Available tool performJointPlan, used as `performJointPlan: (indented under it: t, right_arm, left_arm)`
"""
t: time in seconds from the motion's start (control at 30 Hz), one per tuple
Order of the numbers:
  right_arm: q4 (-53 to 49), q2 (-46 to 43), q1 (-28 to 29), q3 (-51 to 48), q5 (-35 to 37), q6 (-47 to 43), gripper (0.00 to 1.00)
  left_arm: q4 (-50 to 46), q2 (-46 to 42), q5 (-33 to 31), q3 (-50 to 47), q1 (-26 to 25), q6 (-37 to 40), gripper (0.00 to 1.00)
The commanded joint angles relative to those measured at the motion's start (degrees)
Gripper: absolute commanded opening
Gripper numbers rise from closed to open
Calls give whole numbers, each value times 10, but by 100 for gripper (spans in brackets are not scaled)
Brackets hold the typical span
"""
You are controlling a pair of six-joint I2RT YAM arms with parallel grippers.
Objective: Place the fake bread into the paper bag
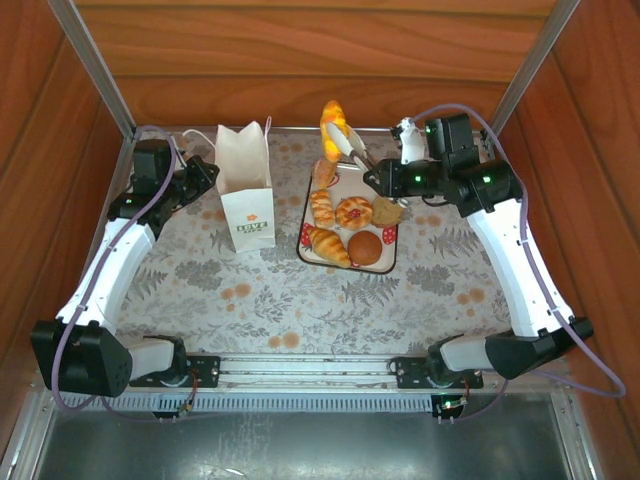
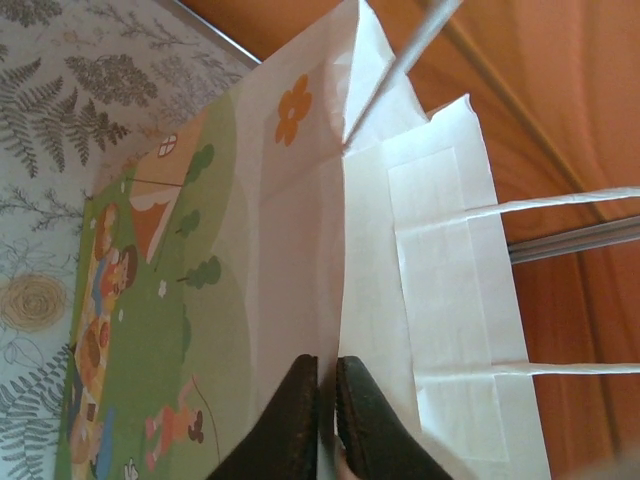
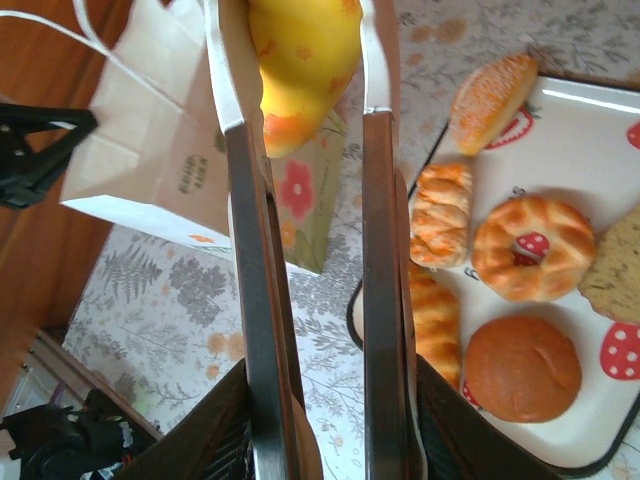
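Fake bread [image 1: 352, 213] on tray [image 3: 585, 140] near bag [image 1: 245, 180].

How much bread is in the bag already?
Done: none looks bagged yet. In hand: the left gripper pinches the edge of the bag; the right gripper holds tongs clamping one yellow bread, not yet over the bag. Left: that one, plus six pieces on the tray.

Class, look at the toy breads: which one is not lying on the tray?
The yellow-orange pastry, pinched in the tongs held by the right hand; the other breads all rest on the tray.
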Motion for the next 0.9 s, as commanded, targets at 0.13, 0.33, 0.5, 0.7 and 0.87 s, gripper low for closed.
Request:
performJointPlan:
  t: [0.13, 0.33, 0.5, 0.7, 0.87]
  right_arm:
    - [42, 17, 53, 63, -11, -8, 36]
    - [49, 66, 100, 136, -5, -20, 36]
    - [63, 103, 132, 182, -15, -23, 36]
    - [58, 152, 168, 216, -19, -28, 36]
    - [38, 197, 186, 238, 5, -37, 36]
  left_arm:
    - [9, -11, 2, -4, -4, 1, 6]
    - [8, -11, 1, -8, -4, -2, 5]
    - [9, -12, 0, -8, -3, -3, 5]
    - [9, -14, -2, -10, -4, -6, 5]
    - [9, -14, -4, -11, -4, -6, 5]
